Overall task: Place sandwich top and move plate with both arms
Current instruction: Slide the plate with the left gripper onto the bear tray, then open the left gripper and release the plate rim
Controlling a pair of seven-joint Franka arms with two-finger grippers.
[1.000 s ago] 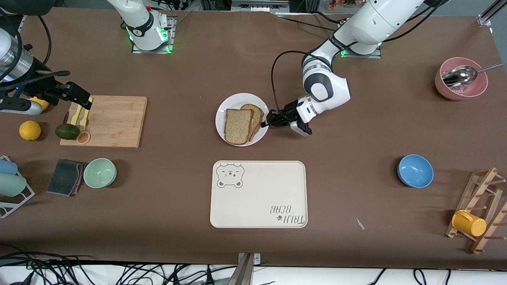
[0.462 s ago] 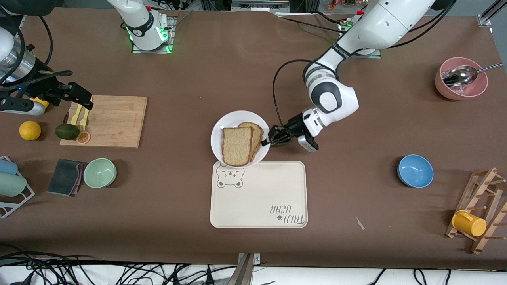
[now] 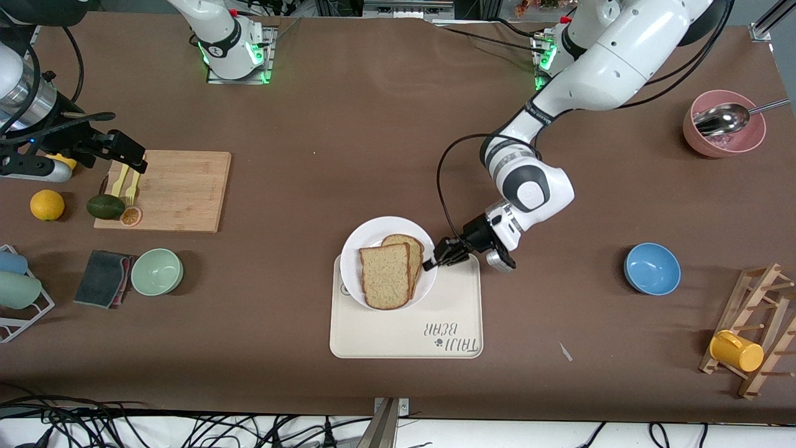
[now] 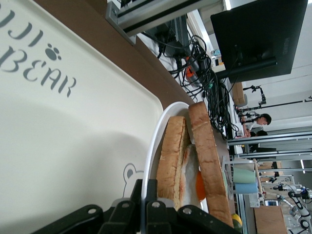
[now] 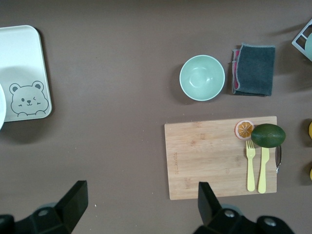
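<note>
The white plate [image 3: 373, 233] hangs a little above the bear corner of the cream tray [image 3: 404, 330]. My left gripper [image 3: 433, 262] is shut on the plate's rim [image 4: 157, 141] on the side toward the left arm's end. The sandwich top [image 3: 385, 277], a squarish speckled slice, lies on the stack on the plate. Side-on in the left wrist view, the sandwich top [image 4: 209, 161] has white and orange egg [image 4: 197, 183] under it, then a lower slice [image 4: 171, 156]. My right gripper [image 3: 132, 160] waits open over the cutting board's end; in its wrist view the right gripper [image 5: 141, 204] holds nothing.
A wooden cutting board [image 3: 180, 190] carries a yellow fork and knife, an avocado [image 3: 105, 206] and an orange slice. Toward the right arm's end are a mint bowl [image 3: 157, 271] and grey cloth [image 3: 102, 277]. A blue bowl [image 3: 652, 268], pink bowl [image 3: 723, 134] and cup rack [image 3: 755, 330] stand toward the left arm's end.
My left gripper has carried the plate with the sandwich toward the front camera, from the bare table to over the tray's bear corner. The right arm has not moved.
</note>
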